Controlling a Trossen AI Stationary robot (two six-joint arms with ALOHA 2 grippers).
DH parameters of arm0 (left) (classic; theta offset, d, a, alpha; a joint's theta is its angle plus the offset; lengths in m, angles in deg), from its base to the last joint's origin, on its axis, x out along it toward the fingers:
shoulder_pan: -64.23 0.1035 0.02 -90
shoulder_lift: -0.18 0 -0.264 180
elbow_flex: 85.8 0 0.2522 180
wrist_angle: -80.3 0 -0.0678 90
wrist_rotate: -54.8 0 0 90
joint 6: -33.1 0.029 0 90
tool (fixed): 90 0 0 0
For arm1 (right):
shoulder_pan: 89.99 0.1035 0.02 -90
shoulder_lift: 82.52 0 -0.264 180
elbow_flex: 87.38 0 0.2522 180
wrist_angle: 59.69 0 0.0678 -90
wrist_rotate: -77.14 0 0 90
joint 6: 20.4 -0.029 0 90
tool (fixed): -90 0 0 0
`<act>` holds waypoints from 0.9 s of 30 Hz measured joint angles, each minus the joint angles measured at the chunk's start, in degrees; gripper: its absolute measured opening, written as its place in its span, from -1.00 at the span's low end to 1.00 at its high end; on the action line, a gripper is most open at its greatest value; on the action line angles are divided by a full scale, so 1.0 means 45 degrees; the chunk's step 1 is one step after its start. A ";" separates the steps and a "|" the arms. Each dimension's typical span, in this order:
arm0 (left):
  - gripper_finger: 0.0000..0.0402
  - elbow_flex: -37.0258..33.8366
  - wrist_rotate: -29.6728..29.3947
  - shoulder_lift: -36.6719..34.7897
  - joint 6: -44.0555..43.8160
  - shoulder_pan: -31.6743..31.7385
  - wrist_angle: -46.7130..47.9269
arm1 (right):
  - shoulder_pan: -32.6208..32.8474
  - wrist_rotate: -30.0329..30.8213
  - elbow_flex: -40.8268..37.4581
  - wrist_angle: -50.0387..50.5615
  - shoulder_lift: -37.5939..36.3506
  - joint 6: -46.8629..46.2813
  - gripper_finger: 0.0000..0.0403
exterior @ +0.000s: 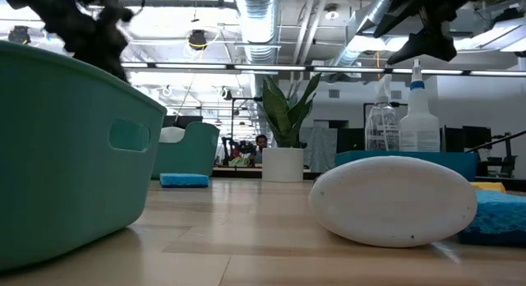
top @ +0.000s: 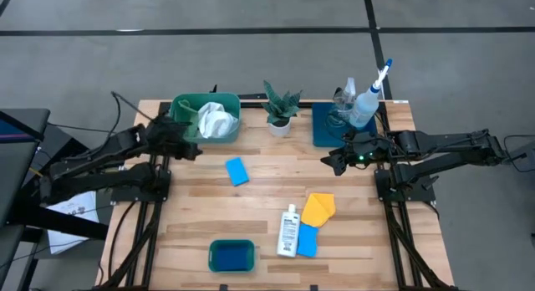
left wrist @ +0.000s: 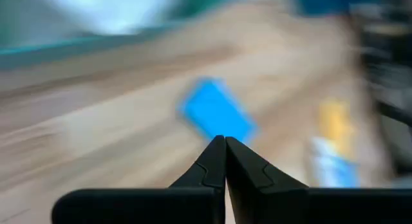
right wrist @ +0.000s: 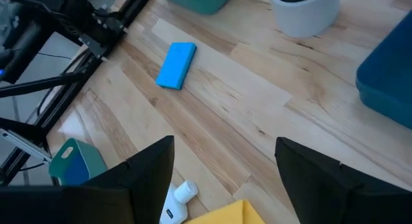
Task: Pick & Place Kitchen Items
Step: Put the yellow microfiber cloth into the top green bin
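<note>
A blue sponge point(top: 237, 171) point(right wrist: 176, 65) lies flat mid-table. Nearer the front edge, a small white bottle point(top: 289, 230) lies on its side beside a yellow cloth point(top: 318, 209) and a second blue sponge point(top: 308, 239). A white cloth point(top: 216, 119) sits in the far green tub point(top: 185, 107). Two spray bottles point(top: 361, 103) stand on the dark blue tray point(top: 324, 128). My left gripper point(top: 194, 150) point(left wrist: 225, 143) is shut and empty, above the table beside the far tub, pointing at the mid-table sponge. My right gripper point(top: 328, 163) point(right wrist: 225, 166) hovers open and empty, in front of the tray.
A potted plant point(top: 280, 111) stands at the far edge between tub and tray. A second green tub point(top: 231, 255) with something blue inside stands at the near edge. Bare wood lies between the mid-table sponge and the right gripper.
</note>
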 joint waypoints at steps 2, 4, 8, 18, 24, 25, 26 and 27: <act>-1.00 0.0000 0.0872 -0.0258 -0.0017 -0.0510 -0.1252 | 0.0000 -0.0005 0.0005 -0.0087 0.0000 0.0041 0.29; -1.00 0.0000 0.1375 -0.0414 -0.0261 -0.1089 -0.2486 | 0.0000 -0.0005 0.0005 -0.0077 0.0000 0.0051 0.29; -1.00 0.0000 0.1795 -0.0483 -0.0686 -0.2411 -0.4517 | 0.0000 -0.0005 0.0005 -0.0090 0.0000 0.0048 0.29; -1.00 0.0000 0.1429 0.0096 -0.2199 -0.5231 -0.6455 | 0.0000 -0.0004 0.0005 -0.0121 0.0000 0.0144 0.29; -1.00 0.0000 0.1375 0.1123 -0.2310 -0.6080 -0.7894 | 0.0000 -0.0272 0.0005 -0.0114 -0.0001 0.0141 0.29; -1.00 0.0000 0.1367 0.1299 -0.2314 -0.6135 -0.8223 | 0.0000 -0.0303 0.0005 -0.0113 0.0000 0.0138 0.29; -1.00 0.0000 0.1367 0.1477 -0.2314 -0.6186 -0.8646 | 0.0000 -0.0329 0.0005 -0.0111 -0.0005 0.0138 0.29; -1.00 0.0000 0.1367 0.1623 -0.2314 -0.6248 -0.9194 | 0.0000 -0.0333 0.0005 -0.0104 -0.0002 0.0138 0.29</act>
